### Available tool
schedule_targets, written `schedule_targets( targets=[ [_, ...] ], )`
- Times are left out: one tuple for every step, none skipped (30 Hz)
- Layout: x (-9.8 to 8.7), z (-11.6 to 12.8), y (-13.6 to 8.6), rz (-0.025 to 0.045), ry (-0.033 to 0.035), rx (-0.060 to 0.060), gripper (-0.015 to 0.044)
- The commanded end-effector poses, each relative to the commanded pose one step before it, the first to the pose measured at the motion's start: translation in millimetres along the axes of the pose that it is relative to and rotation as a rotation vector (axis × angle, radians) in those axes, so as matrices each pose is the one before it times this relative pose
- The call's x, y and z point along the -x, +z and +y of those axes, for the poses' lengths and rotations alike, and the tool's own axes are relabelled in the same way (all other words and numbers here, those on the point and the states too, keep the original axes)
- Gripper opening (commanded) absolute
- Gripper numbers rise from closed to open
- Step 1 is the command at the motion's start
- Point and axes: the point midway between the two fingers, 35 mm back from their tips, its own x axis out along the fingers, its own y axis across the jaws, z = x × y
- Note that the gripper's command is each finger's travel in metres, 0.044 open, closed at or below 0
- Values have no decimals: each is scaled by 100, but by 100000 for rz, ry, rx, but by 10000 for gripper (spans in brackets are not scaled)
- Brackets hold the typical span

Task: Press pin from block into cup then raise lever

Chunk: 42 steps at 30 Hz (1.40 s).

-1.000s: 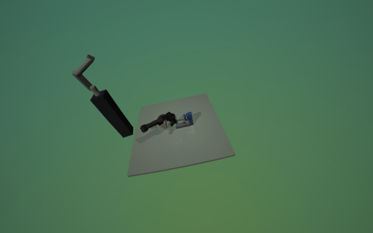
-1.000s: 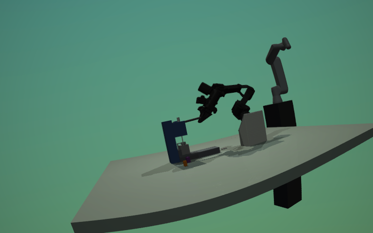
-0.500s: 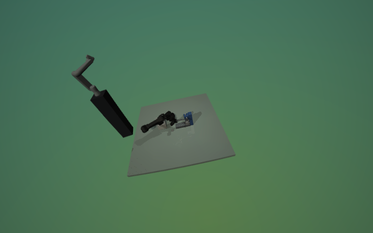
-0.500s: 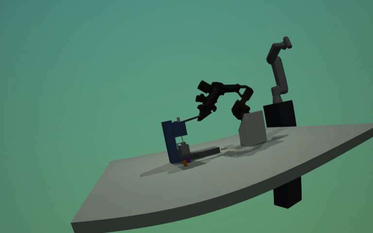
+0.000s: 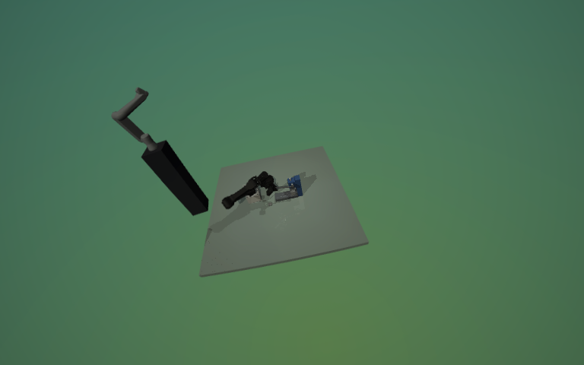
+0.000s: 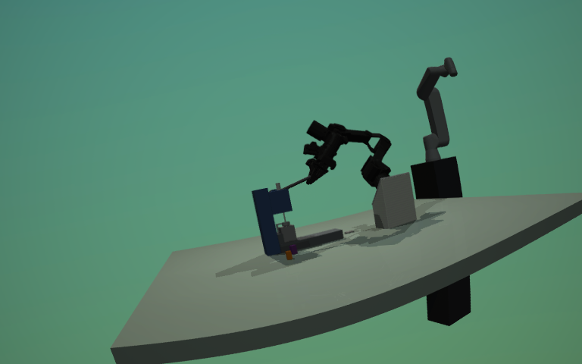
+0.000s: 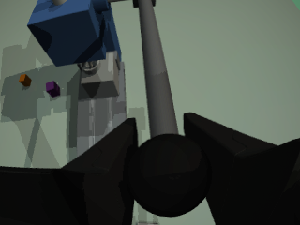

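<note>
My gripper (image 7: 160, 124) (image 6: 309, 180) is shut on the black knob (image 7: 169, 175) of the grey lever (image 7: 157, 94) (image 6: 295, 183). The lever slopes up from the blue press (image 5: 297, 181) (image 6: 262, 223) (image 7: 70, 39) towards the gripper. The grey block (image 6: 288, 233) (image 7: 99, 85) stands upright on the press bed (image 6: 323, 239) (image 7: 100, 127), beside the column. The thin punch (image 6: 283, 217) comes down above the block's round top. The press head partly covers that top in the wrist view. The pin and the cup cannot be made out.
An orange piece (image 6: 289, 255) (image 7: 24, 80) and a purple piece (image 6: 293, 249) (image 7: 52, 88) lie beside the press bed. My arm's light grey base block (image 6: 398, 200) stands behind the bed. Another grey arm (image 5: 130, 105) (image 6: 437, 115) stands beyond the table edge.
</note>
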Motion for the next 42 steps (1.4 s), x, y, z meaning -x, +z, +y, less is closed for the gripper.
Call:
schedule_targets(
  targets=[
    [543,-7,1032,-1980,851,-1053,0],
    [60,0,113,-3,-2,2,0],
    [58,0,113,-3,-2,2,0],
    [57,1,113,-3,-1,2,0],
    [56,1,114,-3,-1,2,0],
    [55,1,114,-3,-1,2,0],
    [54,1,114,-3,-1,1,0],
    [52,1,114,-3,-1,1,0],
    [51,1,115,-3,-1,1,0],
    [50,1,115,-3,-1,1,0],
    [49,1,116,-3,-1,1,0],
    [48,1,116,-2,-1,1,0],
    [47,1,117,-2,-1,1,0],
    [46,1,117,-2,-1,1,0],
    [45,1,118,-2,-1,0,0],
    [44,1,119,-2,-1,0,0],
    [43,2,120,-2,-1,0,0],
    [42,2,120,-2,-1,0,0],
    [41,2,121,-2,0,0,0],
    [41,2,122,-2,0,0,0],
    [40,2,123,-2,0,0,0],
    [39,2,125,-2,0,0,0],
    [38,2,126,-2,0,-1,0],
    [37,2,127,-2,0,-1,0],
    [36,2,128,-2,0,-1,0],
    [35,2,129,-2,0,-1,0],
    [34,2,130,-2,0,-1,0],
    [33,2,131,-2,0,-1,0],
    [32,2,132,-2,0,-1,0],
    [31,2,133,-2,0,-1,0],
    [30,2,135,-2,0,-1,0],
    [29,2,136,-2,0,-1,0],
    [28,2,137,-3,0,-2,0],
    [27,2,138,-3,0,-2,0],
    [26,2,139,-3,0,-2,0],
    [23,2,139,-3,0,-2,0],
    [22,2,139,-3,0,-2,0],
    [21,2,142,-3,0,-2,0],
    [19,0,142,-3,0,-2,0],
    [18,2,141,-3,0,-2,0],
    [17,1,143,-3,0,-3,0],
    [15,0,144,-3,0,-3,0]
  ],
)
